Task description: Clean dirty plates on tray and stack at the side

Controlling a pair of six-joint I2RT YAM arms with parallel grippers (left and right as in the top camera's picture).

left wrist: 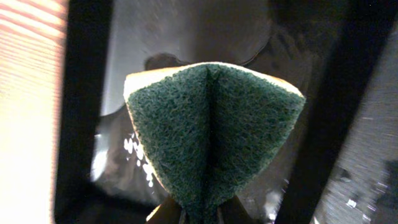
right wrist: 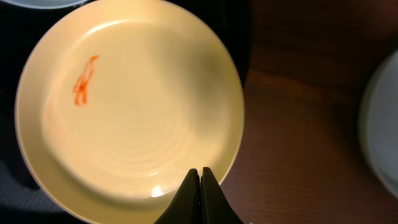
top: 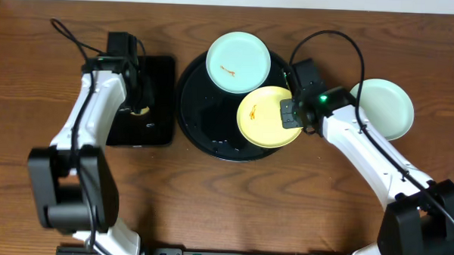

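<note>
The left tool point(left wrist: 199, 214) is clenched on a folded sponge point(left wrist: 211, 137), coarse green scouring fibre outside with yellow foam at its edge, above the small rectangular black tray point(top: 157, 129). The right tool point(right wrist: 200, 180) is pinched closed, empty, over the rim of the smooth pale yellow round plate point(right wrist: 130, 106). This plate is orange-smeared and lies on the large round glossy black tray point(top: 201, 123) beside a smeared mint-blue plate point(top: 237, 63). Another mint-blue plate point(top: 387, 106) sits on the wooden table point(top: 285, 205).

Noted: left gripper point(top: 141, 102) is clamped on a sponge point(left wrist: 211, 137), which projects ahead of the fingertips. The right gripper point(right wrist: 200, 179) is fully closed, fingertips pressed together. The left arm point(top: 87, 126) and right arm point(top: 366, 151) are extended with elbows bent.
</note>
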